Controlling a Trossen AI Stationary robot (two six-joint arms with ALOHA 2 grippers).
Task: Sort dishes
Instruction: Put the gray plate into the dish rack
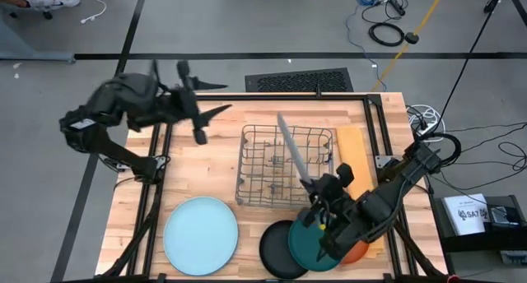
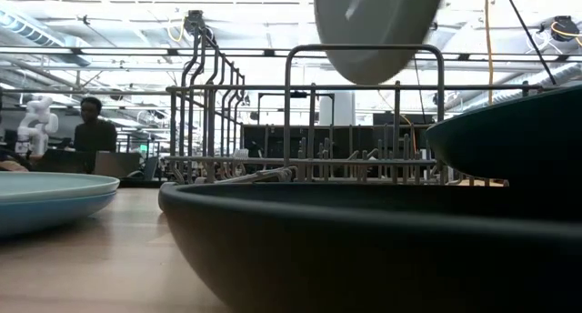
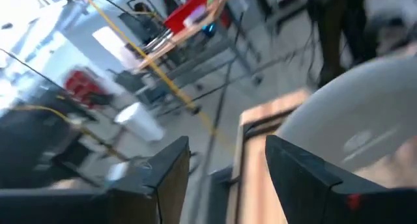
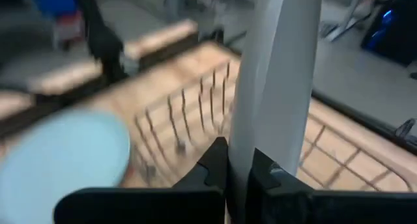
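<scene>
Gripping the grey plate (image 1: 292, 154) on edge above the wire rack (image 1: 284, 168), the right gripper (image 1: 316, 187) pinches its rim; the left gripper (image 1: 206, 98) hovers apart, fingers spread, empty.

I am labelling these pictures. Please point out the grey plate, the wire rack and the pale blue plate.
grey plate (image 1: 293, 151): high view, on its edge above the rack.
wire rack (image 1: 257, 169): high view, on its left wires.
pale blue plate (image 1: 200, 234): high view, on its flat middle.
</scene>
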